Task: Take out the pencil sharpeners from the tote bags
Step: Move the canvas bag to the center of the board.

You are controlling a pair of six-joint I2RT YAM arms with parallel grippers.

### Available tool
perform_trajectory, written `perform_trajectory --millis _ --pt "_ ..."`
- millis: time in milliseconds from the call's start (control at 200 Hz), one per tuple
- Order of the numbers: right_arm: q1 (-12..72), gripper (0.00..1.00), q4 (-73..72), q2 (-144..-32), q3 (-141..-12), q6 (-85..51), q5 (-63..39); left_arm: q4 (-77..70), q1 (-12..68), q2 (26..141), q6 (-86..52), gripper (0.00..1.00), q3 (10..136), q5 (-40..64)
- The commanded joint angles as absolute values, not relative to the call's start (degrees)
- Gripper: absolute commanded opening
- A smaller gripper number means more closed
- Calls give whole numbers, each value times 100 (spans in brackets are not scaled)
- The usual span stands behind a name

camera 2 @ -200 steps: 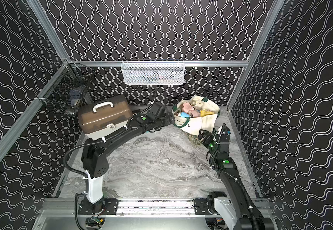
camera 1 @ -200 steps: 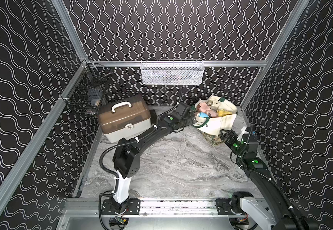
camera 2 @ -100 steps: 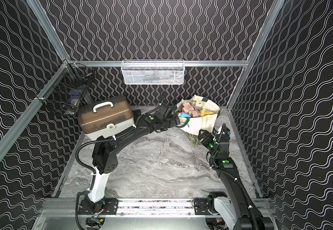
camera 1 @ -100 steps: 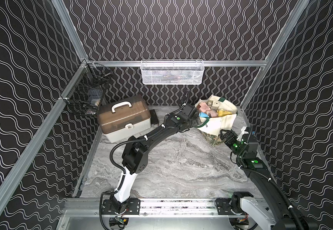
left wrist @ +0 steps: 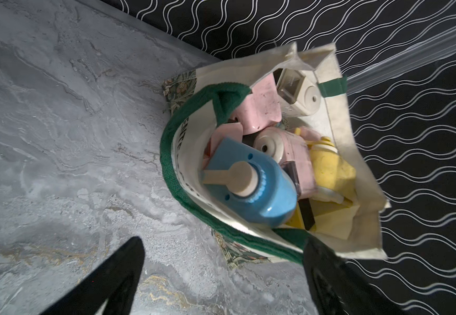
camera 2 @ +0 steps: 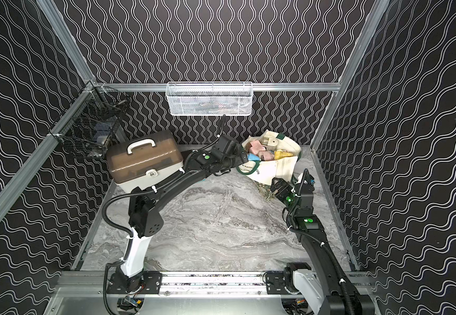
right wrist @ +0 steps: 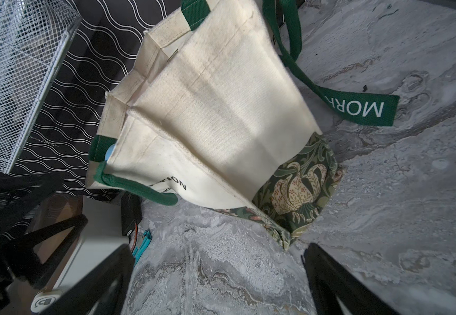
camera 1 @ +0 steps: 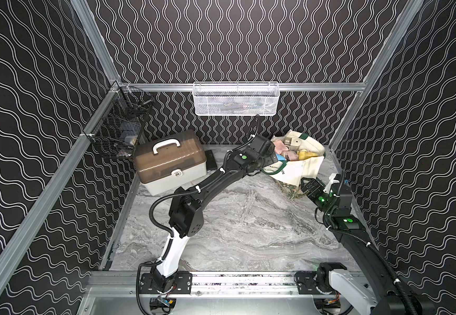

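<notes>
**Pencil sharpeners (left wrist: 248,185) not yet out of tote bag (camera 1: 300,170)**

They (blue, pink, yellow, cream) are heaped inside. The bag is slumped at far right of the desk (camera 1: 235,218), mouth tipped left, prob. so contents can be reached. Left tool (left wrist: 224,245) is held at the mouth, jaws wide apart, nothing gripped. Right tool (right wrist: 218,249) is poised by the bag's near base, jaws apart, empty, poss. to steady it.

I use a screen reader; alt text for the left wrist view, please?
An open cream tote bag with green straps, on a grey marbled table, holds pastel pencil sharpeners, a blue sharpener nearest the camera. The open left gripper frames the foreground.
</notes>
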State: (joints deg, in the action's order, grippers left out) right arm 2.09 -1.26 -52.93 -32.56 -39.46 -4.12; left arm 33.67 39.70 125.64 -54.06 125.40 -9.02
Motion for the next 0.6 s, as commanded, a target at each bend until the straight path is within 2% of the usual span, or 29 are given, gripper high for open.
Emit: perform_trajectory --millis 0,305,490,555,595 --pt "210 100 -255 -5292 -3279 -3954 -406 3716 3929 12965 -5446 95 13034 -1020" --pt "218 100 -250 -5308 -3296 -3946 -457 3816 3903 13491 -5242 74 13378 -986" --pt "212 100 -246 -5326 -3296 -3929 -453 3653 3902 13401 -5233 50 13178 -833" --pt "206 100 -244 -5335 -3287 -3920 -432 3706 3902 13452 -5213 35 13249 -788" --pt "203 100 -250 -5343 -3278 -3920 -423 3759 3902 13456 -5208 30 13280 -774"
